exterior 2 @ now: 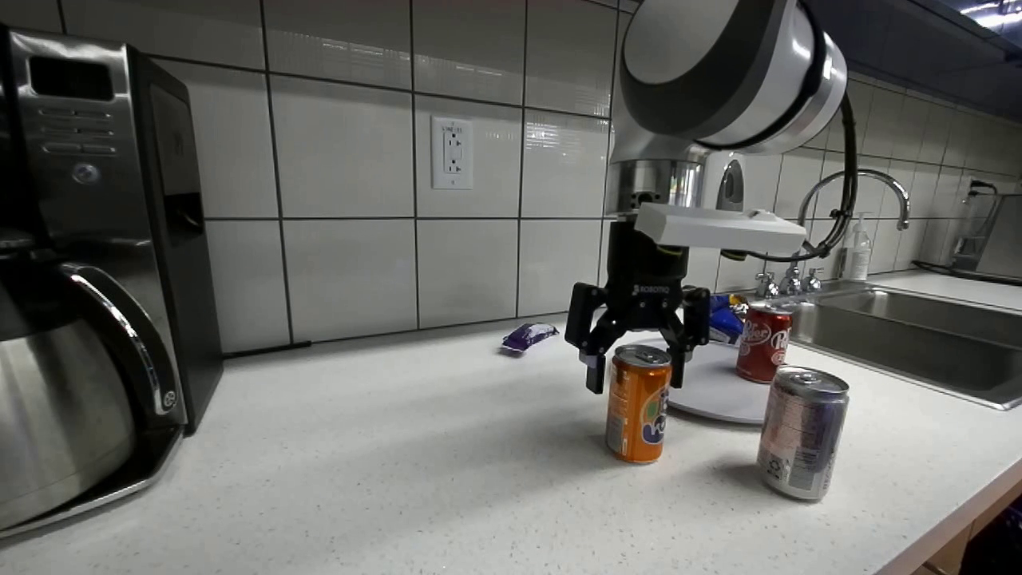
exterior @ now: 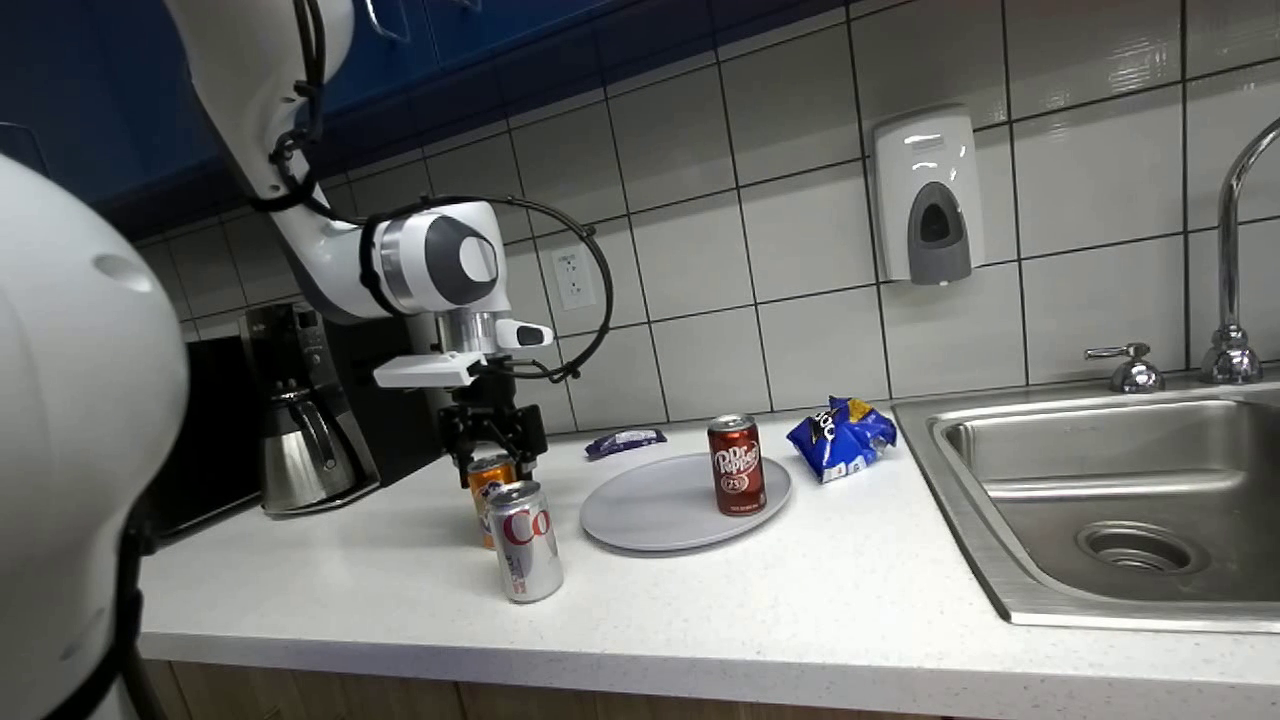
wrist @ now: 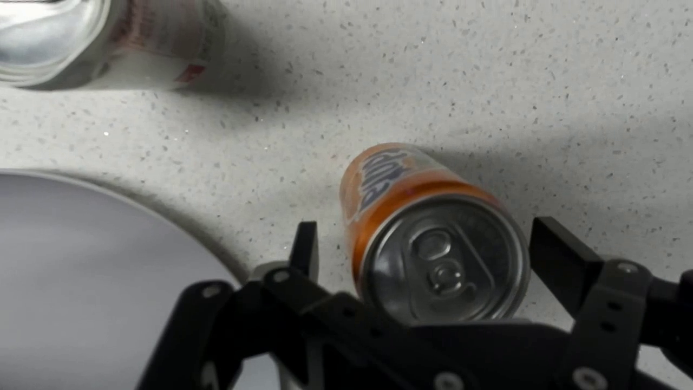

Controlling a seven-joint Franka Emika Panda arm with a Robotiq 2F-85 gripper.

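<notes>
Now the robot's hand [exterior 2: 636, 375] is spread wide over the table [exterior 2: 359, 463]. An orange can [exterior 2: 636, 415] stands just under it, reaching up between the fingers [exterior 2: 596, 375]. A gray plate [exterior 2: 711, 391] lies beside the hand, and a silver can [exterior 2: 801, 439] stands near it.

In an exterior view the black gripper [exterior 2: 637, 373] is pointing downward, its parted fingers flanking the top of an orange can [exterior 2: 636, 411]. To the right, a silver can [exterior 2: 802, 434] is standing upright on the pale counter [exterior 2: 343, 471], while a red can [exterior 2: 762, 343] is resting on a grey plate [exterior 2: 711, 385]. A purple wrapper [exterior 2: 529, 337] is lying near the tiled wall [exterior 2: 343, 267], a blue packet [exterior 2: 723, 324] is showing partly behind the gripper, and a coffee maker [exterior 2: 108, 231] is filling the left side
</notes>
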